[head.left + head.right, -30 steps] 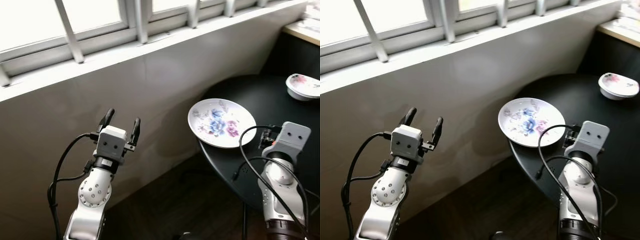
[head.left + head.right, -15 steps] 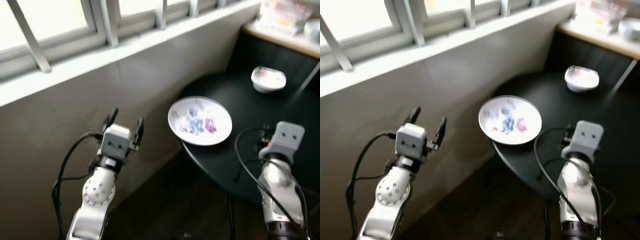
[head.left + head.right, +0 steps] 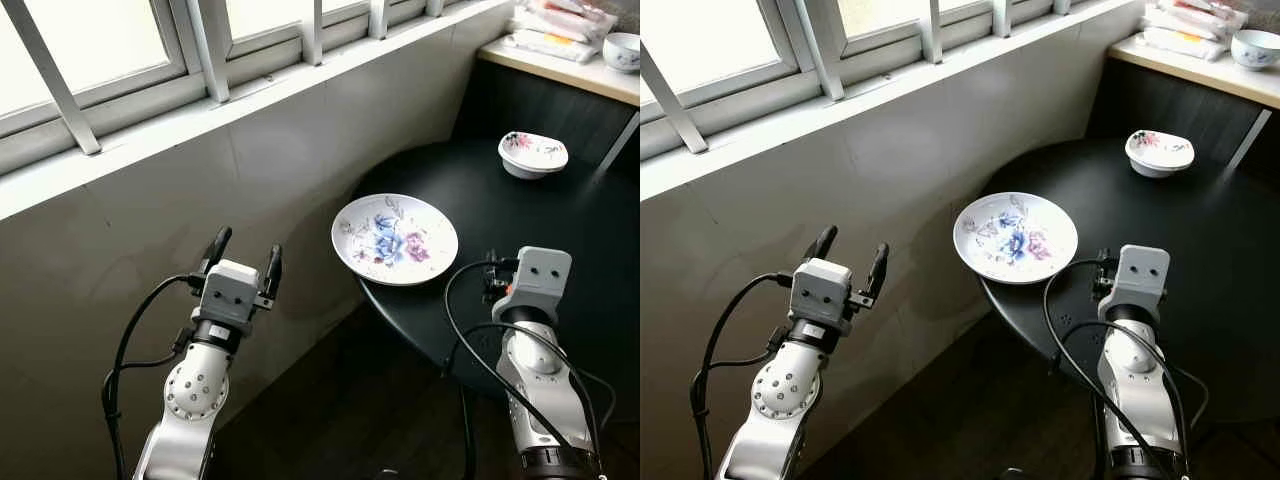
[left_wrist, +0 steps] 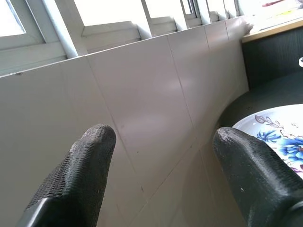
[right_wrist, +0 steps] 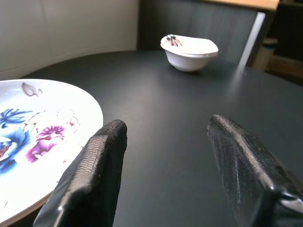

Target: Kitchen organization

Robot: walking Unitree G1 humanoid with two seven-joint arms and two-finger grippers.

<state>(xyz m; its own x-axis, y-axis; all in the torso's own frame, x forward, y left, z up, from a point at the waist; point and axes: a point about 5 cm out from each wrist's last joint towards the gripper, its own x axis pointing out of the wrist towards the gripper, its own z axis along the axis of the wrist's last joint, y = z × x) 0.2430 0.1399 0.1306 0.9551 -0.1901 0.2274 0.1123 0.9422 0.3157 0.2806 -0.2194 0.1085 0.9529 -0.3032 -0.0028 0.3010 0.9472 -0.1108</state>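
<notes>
Just left of right gripper (image 5: 163, 156), parted, lies floral plate (image 3: 394, 238).

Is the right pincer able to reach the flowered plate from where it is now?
Probably yes: the open right pincer is over the black table beside the plate, nothing between them.

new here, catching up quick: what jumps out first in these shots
A white flowered plate lies at the near edge of a round black table under the window wall. A small white bowl sits farther back. The left gripper is open before the wall; the right gripper is open over the table.
</notes>
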